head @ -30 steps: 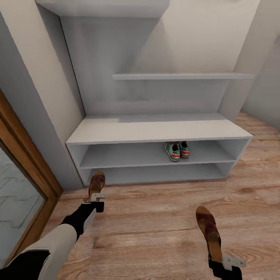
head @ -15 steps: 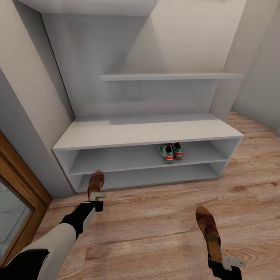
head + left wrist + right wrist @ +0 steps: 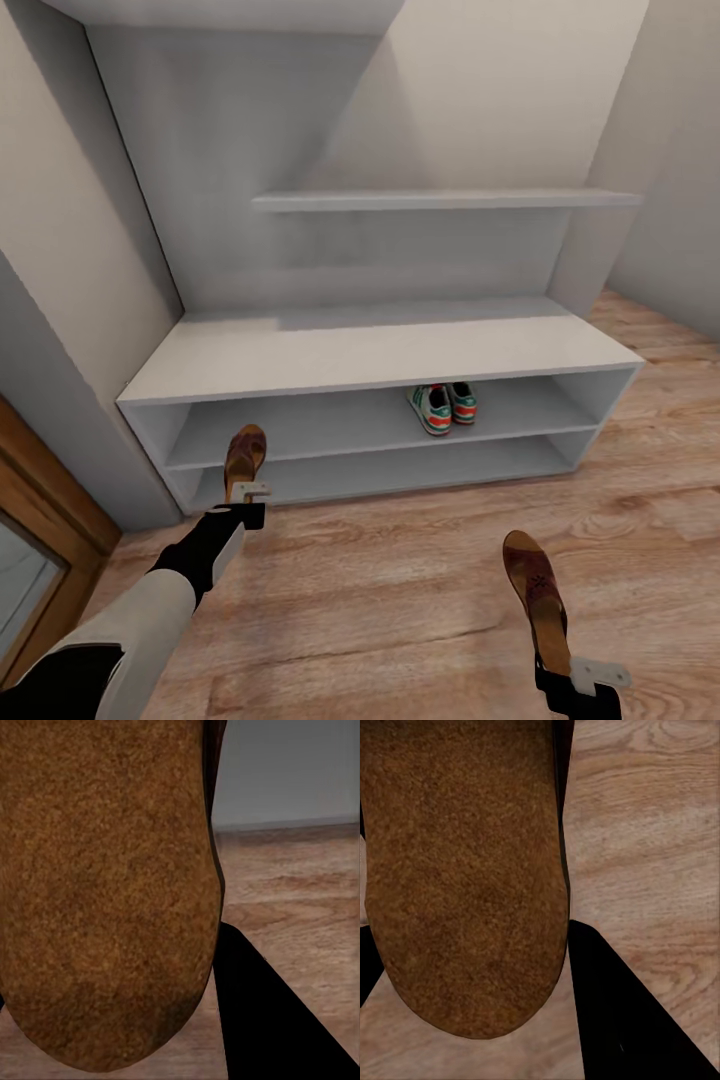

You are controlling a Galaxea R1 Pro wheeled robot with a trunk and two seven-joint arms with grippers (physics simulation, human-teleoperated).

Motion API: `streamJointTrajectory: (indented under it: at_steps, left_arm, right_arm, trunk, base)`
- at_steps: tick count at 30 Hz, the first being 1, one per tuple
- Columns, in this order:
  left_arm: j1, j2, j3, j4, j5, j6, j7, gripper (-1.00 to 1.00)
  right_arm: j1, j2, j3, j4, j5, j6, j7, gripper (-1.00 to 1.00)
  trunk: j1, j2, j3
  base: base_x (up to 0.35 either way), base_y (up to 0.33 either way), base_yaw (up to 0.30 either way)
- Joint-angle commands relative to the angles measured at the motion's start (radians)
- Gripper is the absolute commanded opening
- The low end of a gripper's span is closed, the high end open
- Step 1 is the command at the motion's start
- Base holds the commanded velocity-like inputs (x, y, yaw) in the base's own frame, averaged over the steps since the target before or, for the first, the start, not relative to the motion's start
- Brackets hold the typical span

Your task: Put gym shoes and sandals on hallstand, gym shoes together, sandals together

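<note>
The pale grey hallstand (image 3: 380, 350) stands against the wall ahead, with two open tiers under its bench top. Both gym shoes (image 3: 441, 406) sit side by side on the upper tier, right of centre. My left gripper (image 3: 247, 497) is shut on the heel of one brown sandal (image 3: 244, 458), held just in front of the rack's left end. Lower right, my right gripper (image 3: 578, 676) is shut on the second sandal (image 3: 533, 593), held above the corridor floor (image 3: 400, 580). Each wrist view looks along a tan sandal sole: the left-hand sandal (image 3: 105, 892), the right-hand sandal (image 3: 465, 870).
A wall shelf (image 3: 440, 199) hangs above the bench, with another shelf higher at the top left. A wooden door frame (image 3: 50, 520) stands at the left. Open wood floor lies between me and the rack.
The rack has slid left and sits slightly lower in the picture, and the door frame has slid left; the camera moved. The right arm keeps its sandal in the same place; the left gripper and its sandal have moved slightly up in the picture.
</note>
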Motion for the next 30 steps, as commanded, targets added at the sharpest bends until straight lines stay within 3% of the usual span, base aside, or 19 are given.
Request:
streamJointTrajectory:
  at_steps: [1, 30]
  left_arm:
    - [0.000, -0.001, 0.003, -0.003, -0.006, 0.007, 0.000, -1.00]
    - [0.000, 0.002, 0.004, -0.004, -0.007, 0.006, 0.005, -1.00]
  right_arm:
    - [-0.001, 0.000, -0.004, 0.001, -0.009, -0.004, 0.005, -1.00]
    - [-0.001, 0.000, -0.003, 0.001, -0.008, -0.004, 0.005, -1.00]
  trunk:
    - [0.000, 0.000, -0.001]
    - [0.000, 0.000, -0.001]
  base:
    - [0.136, 0.000, 0.000]
    - [0.197, 0.041, 0.000]
